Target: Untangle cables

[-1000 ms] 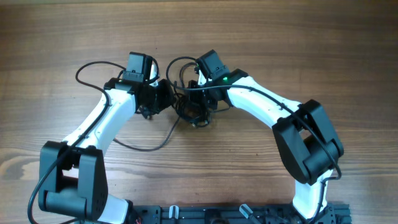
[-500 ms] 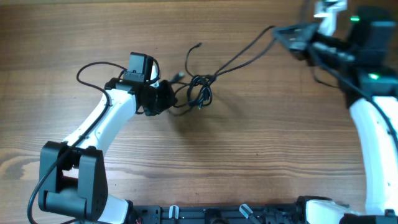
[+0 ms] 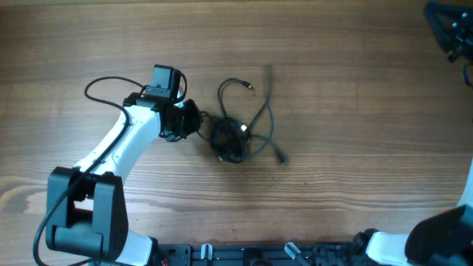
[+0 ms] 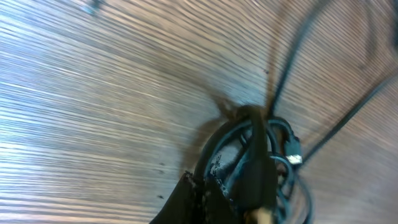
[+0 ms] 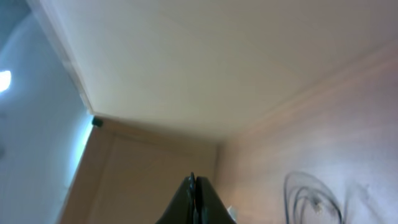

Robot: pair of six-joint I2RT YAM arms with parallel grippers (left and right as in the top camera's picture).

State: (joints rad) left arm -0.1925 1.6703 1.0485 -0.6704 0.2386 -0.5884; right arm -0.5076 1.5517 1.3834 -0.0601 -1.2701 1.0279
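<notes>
Left gripper [image 3: 196, 122] tight on cables [image 3: 228, 140]

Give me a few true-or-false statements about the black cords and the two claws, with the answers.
1. The cables lie bunched in a tangle on the wooden table. True.
2. The right gripper sits beside the tangle. False: in the overhead view it is off at the far right corner, well away from the cables.
3. The left gripper is at the tangle's edge, shut on the cables. True.
4. The right gripper holds a cable end. False: its fingers are shut together with nothing between them.
</notes>
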